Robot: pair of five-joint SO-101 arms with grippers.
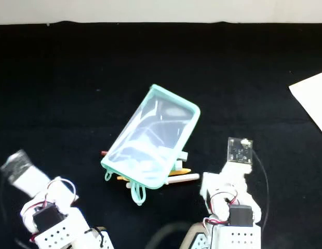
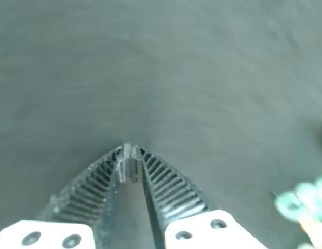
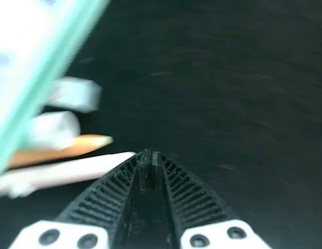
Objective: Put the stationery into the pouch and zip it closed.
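A clear pouch (image 1: 152,139) with a mint-green edge lies slanted on the black table, its green zipper loops (image 1: 137,195) at its near corner. Stationery sticks out from under its near edge: an orange pencil (image 1: 180,171), a white pen (image 1: 183,179) and a small white piece (image 1: 182,155). My right gripper (image 3: 147,162) is shut and empty, its tip beside the end of the white pen (image 3: 62,172), with the orange pencil (image 3: 62,148) just beyond. My left gripper (image 2: 129,154) is shut over bare table left of the pouch, with the green loops (image 2: 301,199) off to its side.
A white sheet (image 1: 313,98) lies at the right edge of the table. The black cloth (image 1: 72,78) stretches open behind and to the left of the pouch. A red tip (image 1: 104,153) pokes out at the pouch's left edge.
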